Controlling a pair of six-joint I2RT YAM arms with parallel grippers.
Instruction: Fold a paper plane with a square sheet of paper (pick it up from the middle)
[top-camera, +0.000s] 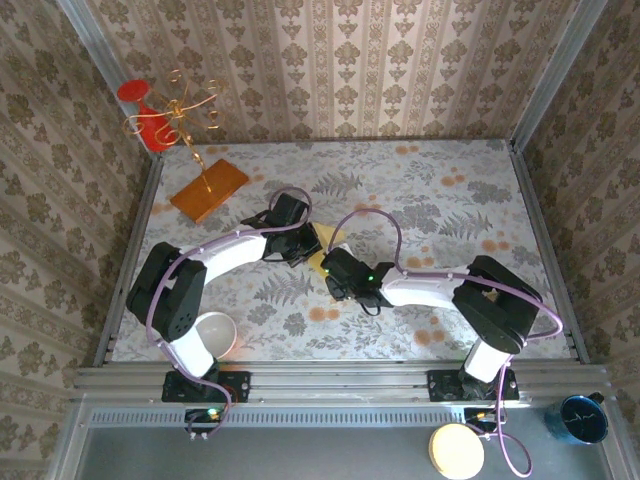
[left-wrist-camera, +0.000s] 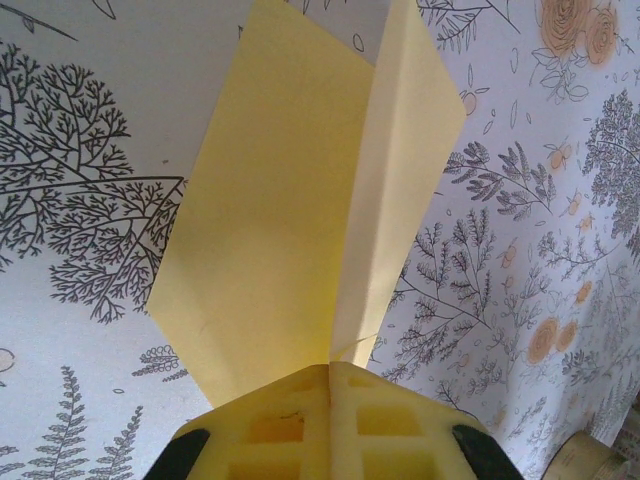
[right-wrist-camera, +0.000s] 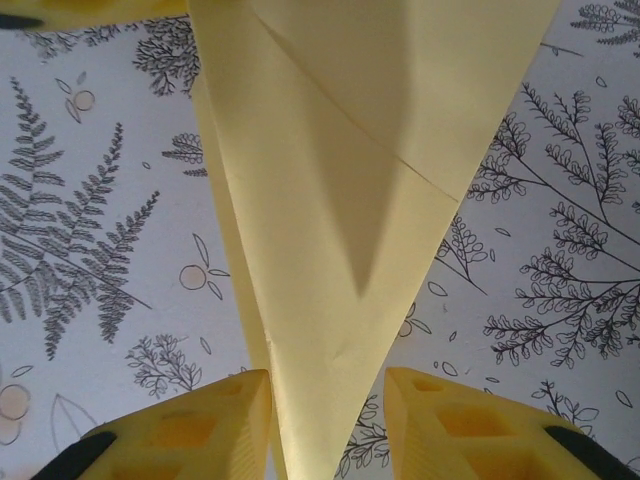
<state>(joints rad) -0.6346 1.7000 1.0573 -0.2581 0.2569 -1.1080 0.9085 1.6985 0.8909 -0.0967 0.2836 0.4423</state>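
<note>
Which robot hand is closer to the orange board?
Left. The left gripper is right of the orange board; the right gripper is farther away, nearer the front.

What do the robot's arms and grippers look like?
The left arm and right arm are white tubes between chunky black joints, each with a looping lilac cable. The left gripper and right gripper have yellow fingers moulded with square hollows.

Both arms reach forward from their bases and bend inward, elbows out, so that the two wrists meet nose to nose in the middle. The left gripper (top-camera: 303, 243) has its yellow pads (left-wrist-camera: 290, 410) pressed flat together, pinching the edge of the paper plane (left-wrist-camera: 290, 200). The right gripper (top-camera: 328, 266) stands with its jaws parted, and its fingers (right-wrist-camera: 215, 425) sit either side of the plane's point without clamping it.
</note>
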